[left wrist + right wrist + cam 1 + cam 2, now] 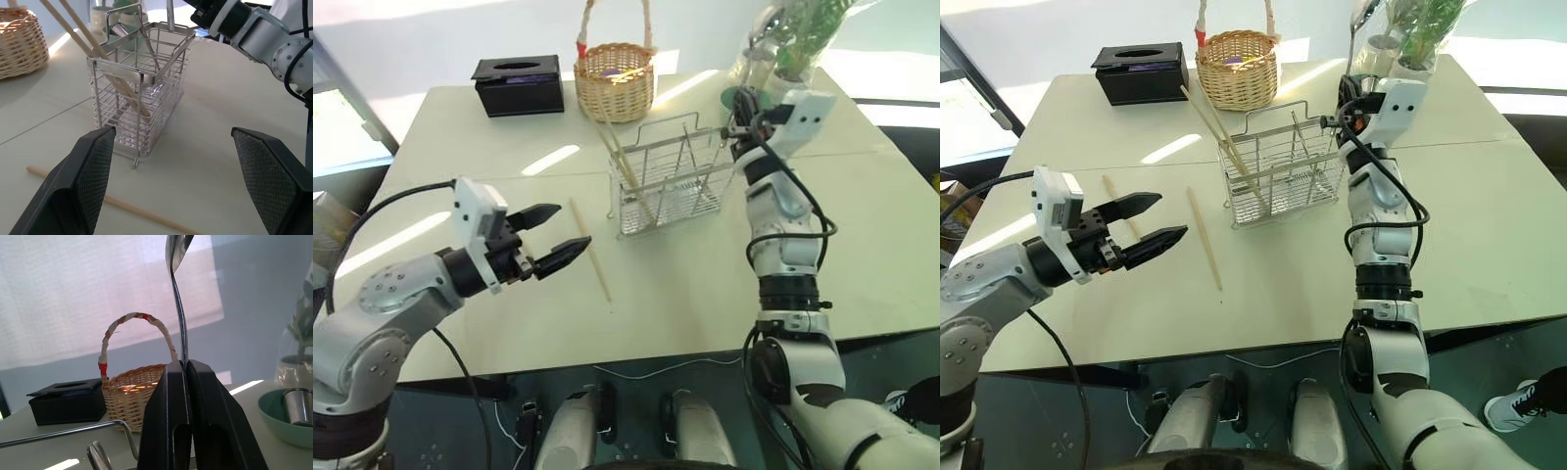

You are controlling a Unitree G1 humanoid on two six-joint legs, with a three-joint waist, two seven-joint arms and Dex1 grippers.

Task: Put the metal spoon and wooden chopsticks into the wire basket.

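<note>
The right gripper, its black fingers clamped on the slim handle of the shiny metal spoon, holds it bowl-up, long axis near vertical, beside the silver wire basket. The left gripper, fingers spread, hovers just beside a pale wooden chopstick lying flat on the table; two more lean in the basket.

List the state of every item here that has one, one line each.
Left gripper: open, empty, above the table.
Right gripper: shut on the spoon, bowl up.
Wire basket: upright, two chopsticks leaning inside.
Loose chopstick: flat on the table.
Wicker basket: upright.
Tissue box: lid slightly ajar, slot on top.
</note>
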